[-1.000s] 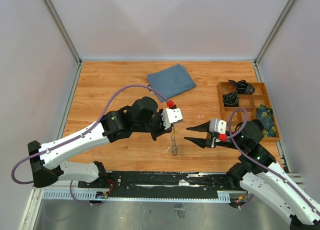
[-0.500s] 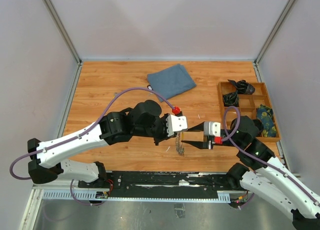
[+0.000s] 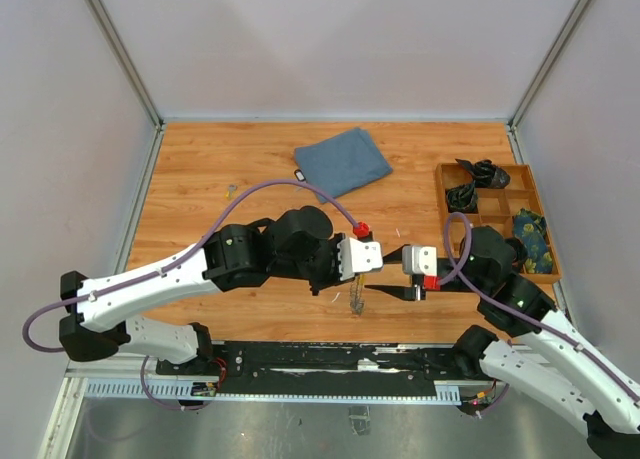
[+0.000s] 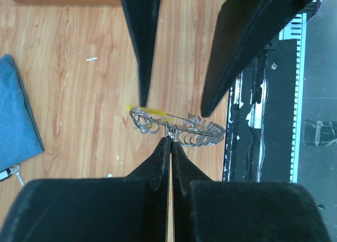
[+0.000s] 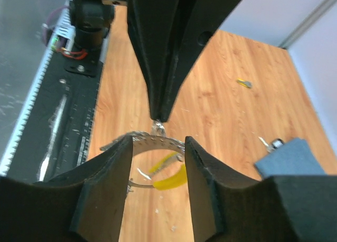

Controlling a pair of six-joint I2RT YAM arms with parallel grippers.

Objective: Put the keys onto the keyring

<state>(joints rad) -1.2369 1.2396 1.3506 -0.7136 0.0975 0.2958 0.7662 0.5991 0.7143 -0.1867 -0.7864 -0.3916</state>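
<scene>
Grey ridged keyring [image 4: 196, 137], yellow-headed key [image 4: 150, 112]

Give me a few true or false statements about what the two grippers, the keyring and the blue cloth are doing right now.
The left gripper is shut on the keyring. True.
The right gripper is clamped shut. False: its jaws stand open, both on the same side of the keyring.
The blue cloth lies in the tray. False: it lies on the table, apart from the tray.
A yellow piece shows at the keyring. True.
</scene>
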